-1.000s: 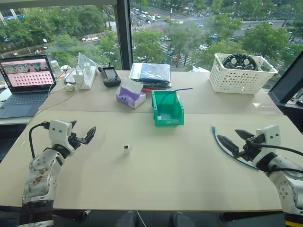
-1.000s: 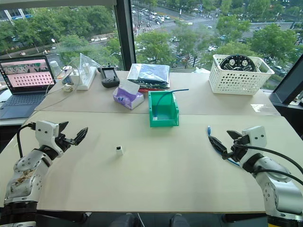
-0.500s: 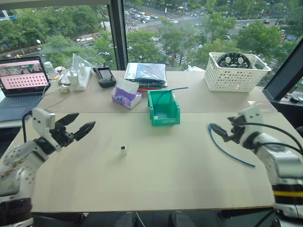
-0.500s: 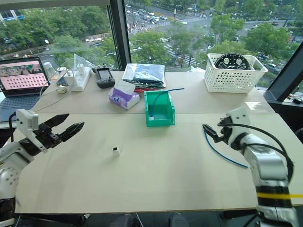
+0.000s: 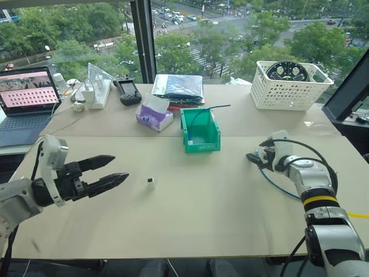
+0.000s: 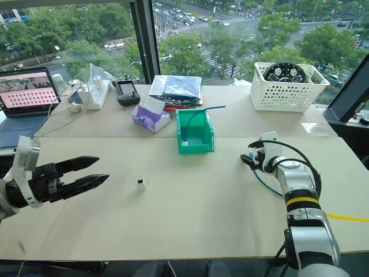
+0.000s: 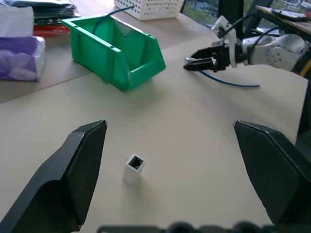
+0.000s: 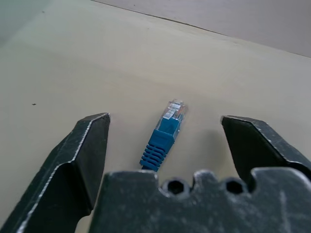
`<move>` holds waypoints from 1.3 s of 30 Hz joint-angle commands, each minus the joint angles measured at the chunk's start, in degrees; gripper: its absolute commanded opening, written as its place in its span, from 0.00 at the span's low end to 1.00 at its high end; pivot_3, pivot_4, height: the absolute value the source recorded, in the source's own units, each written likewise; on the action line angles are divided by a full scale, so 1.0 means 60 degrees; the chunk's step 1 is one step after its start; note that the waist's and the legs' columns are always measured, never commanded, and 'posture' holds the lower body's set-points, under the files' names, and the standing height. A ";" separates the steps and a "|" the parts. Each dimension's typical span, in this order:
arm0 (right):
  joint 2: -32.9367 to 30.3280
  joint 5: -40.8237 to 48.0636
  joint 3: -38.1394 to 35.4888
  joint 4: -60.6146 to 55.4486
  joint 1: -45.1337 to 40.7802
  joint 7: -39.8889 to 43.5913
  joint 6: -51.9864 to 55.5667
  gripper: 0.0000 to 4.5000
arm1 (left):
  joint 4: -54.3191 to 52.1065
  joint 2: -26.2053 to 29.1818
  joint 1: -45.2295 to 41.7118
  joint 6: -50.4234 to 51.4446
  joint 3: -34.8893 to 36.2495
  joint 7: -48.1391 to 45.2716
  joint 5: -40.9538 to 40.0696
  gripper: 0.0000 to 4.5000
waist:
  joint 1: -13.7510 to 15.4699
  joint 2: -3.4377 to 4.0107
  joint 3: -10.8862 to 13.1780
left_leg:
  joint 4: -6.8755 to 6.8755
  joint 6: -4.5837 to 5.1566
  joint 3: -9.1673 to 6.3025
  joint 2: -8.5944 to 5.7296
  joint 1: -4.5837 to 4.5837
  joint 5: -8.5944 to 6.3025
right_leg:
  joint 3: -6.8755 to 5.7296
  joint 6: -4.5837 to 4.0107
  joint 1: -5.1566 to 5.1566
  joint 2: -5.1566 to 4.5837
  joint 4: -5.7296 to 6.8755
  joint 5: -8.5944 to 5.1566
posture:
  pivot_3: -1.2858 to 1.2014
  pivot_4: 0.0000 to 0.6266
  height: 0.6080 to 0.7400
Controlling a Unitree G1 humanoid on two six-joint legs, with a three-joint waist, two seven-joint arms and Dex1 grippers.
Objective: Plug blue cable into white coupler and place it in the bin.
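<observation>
The right gripper (image 8: 165, 145) hangs low over the table (image 5: 202, 202) with its two black fingers (image 8: 85, 155) spread, one on each side of the blue cable (image 8: 163, 138). The cable's clear plug lies flat on the wood between them, touched by neither. From the head views the rest of the cable (image 5: 277, 184) curves away along the table under the right forearm, toward the near right edge.

The left gripper (image 5: 106, 172) is raised above the table's left side, its fingers also spread wide and holding nothing. The white coupler (image 5: 150, 183) stands upright on the bare table just beyond its fingertips, with its dark socket facing up in the left wrist view (image 7: 134, 168).

The bin (image 5: 200, 130) sits beyond the coupler, toward the middle of the table, between the two grippers and well apart from both; a darker thin cable (image 5: 210, 108) hangs over its rim. Behind the bin lie a tissue box (image 5: 153, 117) and a stack of bagged items (image 5: 176, 88). Nothing lies between the right gripper and the bin.

The right wrist view alone shows the plug's ridged blue boot clearly; the left wrist view shows the coupler's socket.
</observation>
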 commanded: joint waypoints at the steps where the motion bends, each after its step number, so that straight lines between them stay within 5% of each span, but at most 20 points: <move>1: -0.0119 -0.0257 0.0039 0.0041 0.0130 0.0064 0.0149 0.60 | -0.0398 0.0465 -0.0083 0.0278 0.0528 -0.0032 -0.0480 1.00 | 0.0021 0.0000 0.0000 | 0.0000 -0.0001 -0.0001 0.0000 0.0007 0.0001 | 0.0000 0.0000 0.0005 0.0001 0.0000 0.0000 | 0.52 0.24 1.00; 9: -0.0275 -0.0266 0.0182 -0.1464 0.0751 0.0427 0.0609 0.03 | -0.0322 0.0905 -0.0240 0.0166 0.0101 -0.0538 -0.0188 1.00 | 0.0063 0.0001 0.0000 | 0.0001 -0.0007 0.0000 -0.0001 0.0025 0.0004 | 0.0002 -0.0001 0.0019 0.0004 0.0002 -0.0001 | 0.52 0.24 1.00; 21: -0.0894 -0.0435 0.3037 -0.5185 0.0866 0.6010 -0.1977 0.03 | -0.0324 0.1581 -0.0967 -0.0155 -0.1510 -0.1513 0.0757 1.00 | -0.0103 0.0037 0.0027 | -0.0007 -0.0007 0.0009 0.0008 0.0020 0.0004 | 0.0009 -0.0001 -0.0002 0.0026 0.0006 -0.0002 | 0.52 0.24 1.00; 32: 0.0234 -0.1253 0.4512 -0.3515 -0.0532 0.7670 -0.4748 0.03 | -0.0487 0.1539 -0.2389 -0.1283 -0.4030 -0.1744 0.2924 1.00 | -0.0022 0.0028 0.0034 | -0.0001 -0.0031 0.0002 0.0002 0.0021 0.0017 | 0.0010 -0.0004 -0.0004 0.0026 0.0010 0.0001 | 0.52 0.24 1.00; 34: 0.0167 -0.1019 0.4528 -0.3587 -0.0558 0.8275 -0.4509 0.25 | -0.0527 0.1133 -0.2874 -0.1432 -0.4621 -0.1593 0.3180 1.00 | 0.0060 0.0027 0.0037 | -0.0002 -0.0032 -0.0001 0.0003 0.0019 0.0017 | 0.0007 -0.0006 -0.0007 0.0027 0.0014 0.0002 | 0.52 0.24 1.00; 39: -0.0106 -0.0773 0.4251 -0.4132 -0.0289 0.8750 -0.3792 0.60 | -0.0403 0.0247 -0.3830 -0.1295 -0.5867 -0.1258 0.3814 1.00 | 0.0081 0.0021 0.0040 | 0.0001 -0.0032 -0.0007 -0.0003 0.0011 0.0017 | 0.0002 -0.0005 -0.0005 0.0024 0.0016 0.0004 | 0.52 0.24 1.00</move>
